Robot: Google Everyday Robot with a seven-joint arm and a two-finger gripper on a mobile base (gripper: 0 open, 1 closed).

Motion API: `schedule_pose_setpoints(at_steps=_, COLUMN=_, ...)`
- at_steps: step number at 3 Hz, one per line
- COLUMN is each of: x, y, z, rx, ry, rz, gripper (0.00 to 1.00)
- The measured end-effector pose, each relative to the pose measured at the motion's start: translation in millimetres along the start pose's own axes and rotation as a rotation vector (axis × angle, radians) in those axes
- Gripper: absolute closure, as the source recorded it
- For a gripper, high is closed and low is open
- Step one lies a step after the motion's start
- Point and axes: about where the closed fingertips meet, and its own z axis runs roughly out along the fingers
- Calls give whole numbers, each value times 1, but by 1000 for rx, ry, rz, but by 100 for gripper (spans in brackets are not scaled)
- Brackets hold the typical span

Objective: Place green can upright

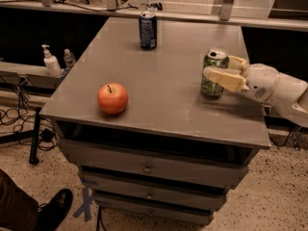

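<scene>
While the grey drawer cabinet (168, 81) carries the green can (211, 86) on its right side, base on the top and long axis vertical, you need only release. Your arm (276, 86) reaches in level from the right. The gripper (217, 69) straddles the can's upper half, jaws pinching it near and far.

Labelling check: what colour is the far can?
The far can is dark blue, camera view. The gripper holds the green can.

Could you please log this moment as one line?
green can: upright on table | gripper: shut on green can, over table
</scene>
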Motion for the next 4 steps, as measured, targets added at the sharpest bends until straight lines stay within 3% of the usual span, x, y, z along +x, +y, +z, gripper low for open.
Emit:
schedule_pose_setpoints(at_steps=1, x=1, y=3, z=-3, rx=-6, ry=-1, rz=-21, gripper=0)
schedule_pose_setpoints(at_steps=3, x=-10, y=1, z=-14, rx=-14, ry=51, rz=-82, gripper=0)
schedule_pose_setpoints(at_steps=4, x=-53, y=-13, z=-43, rx=23, ry=119, rz=-186, gripper=0)
